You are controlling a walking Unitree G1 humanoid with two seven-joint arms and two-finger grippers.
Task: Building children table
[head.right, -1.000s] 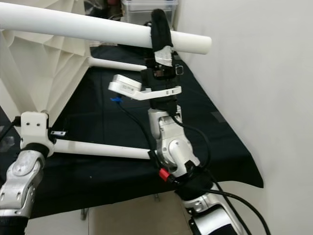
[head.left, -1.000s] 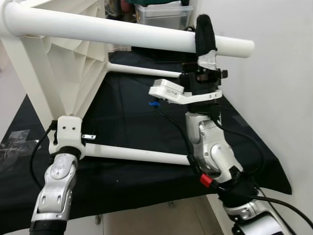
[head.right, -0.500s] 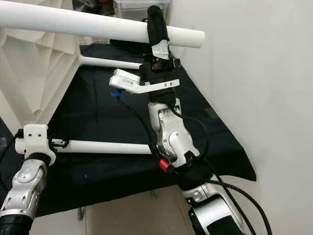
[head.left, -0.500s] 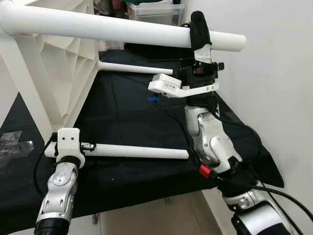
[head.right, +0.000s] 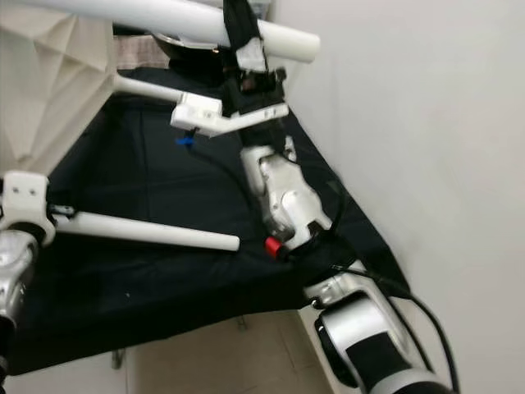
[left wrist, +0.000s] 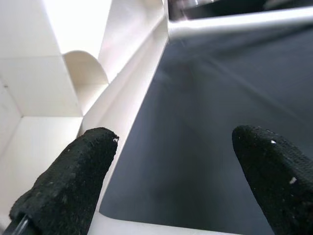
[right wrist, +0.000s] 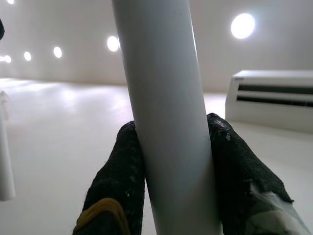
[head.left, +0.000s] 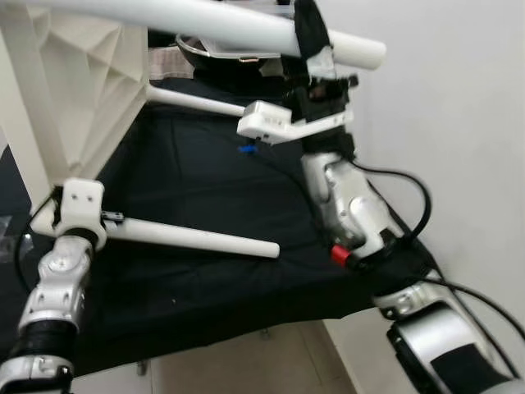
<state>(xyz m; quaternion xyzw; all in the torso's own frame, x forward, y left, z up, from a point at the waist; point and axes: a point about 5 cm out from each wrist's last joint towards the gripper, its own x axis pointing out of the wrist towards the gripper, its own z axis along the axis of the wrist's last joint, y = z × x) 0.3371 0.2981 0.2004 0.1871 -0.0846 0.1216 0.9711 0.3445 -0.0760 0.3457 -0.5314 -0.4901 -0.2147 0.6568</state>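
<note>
At the left, the left end effector (left wrist: 171, 181) is sitting with its two fuzzy black fingers (left wrist: 66, 183) spread apart and gripping nothing; just beyond one finger the ribbed underside of the white plastic tabletop (head.left: 78, 78) is standing on edge, moulded in stiff triangular webs, and a lower leg (head.left: 193, 239), a smooth white tube, is jutting from the frame just beside this wrist, its long axis running out toward the right arm and ending free over the black cloth (head.left: 189, 185) that is draping the table. A second thin leg (head.left: 197, 101) is lying farther back, beyond and below the right end effector. Moving right, the right end effector (right wrist: 171, 161) is reaching upward and clamping the upper leg (head.left: 246, 29), a thicker glossy white tube; the wrist view is showing its padded fingers (right wrist: 117, 181) pressing on both sides of the round wall. That tube's long axis is crossing the fingers at about a right angle, with its open end (head.left: 369, 56) sticking out a little past the grip toward the white wall (head.left: 459, 123). The right arm is judged to be the one carrying the frame, while the left, nearer the lower leg, is free to take it.
</note>
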